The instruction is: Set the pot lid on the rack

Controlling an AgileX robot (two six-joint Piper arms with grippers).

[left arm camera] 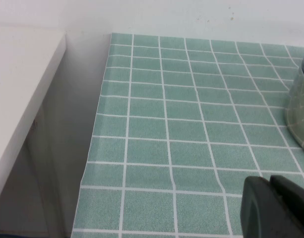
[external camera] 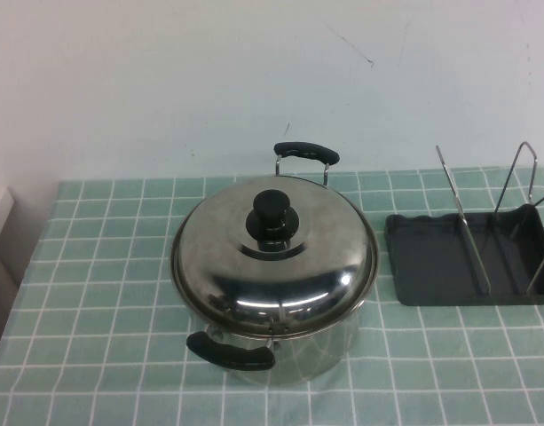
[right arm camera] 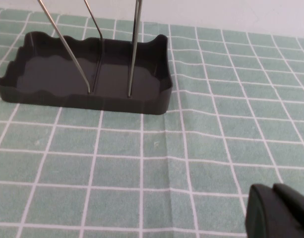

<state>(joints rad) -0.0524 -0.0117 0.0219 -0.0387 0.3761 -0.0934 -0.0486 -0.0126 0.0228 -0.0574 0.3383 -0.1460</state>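
The shiny steel pot lid (external camera: 272, 266) with a black knob (external camera: 272, 216) sits closed on the steel pot (external camera: 289, 351) in the middle of the table. The dark grey rack (external camera: 467, 257) with upright wire loops stands to the pot's right; it also shows in the right wrist view (right arm camera: 87, 74). Neither gripper shows in the high view. My left gripper (left arm camera: 273, 206) is shut and empty, over the cloth left of the pot, whose side shows in the left wrist view (left arm camera: 300, 109). My right gripper (right arm camera: 275, 213) is shut and empty, over the cloth short of the rack.
A green checked cloth (external camera: 94, 302) covers the table. The pot has two black handles, one at the back (external camera: 305, 153) and one at the front (external camera: 229, 352). The cloth's left edge (left arm camera: 94, 129) drops off beside a white ledge (left arm camera: 18, 94). A white wall stands behind.
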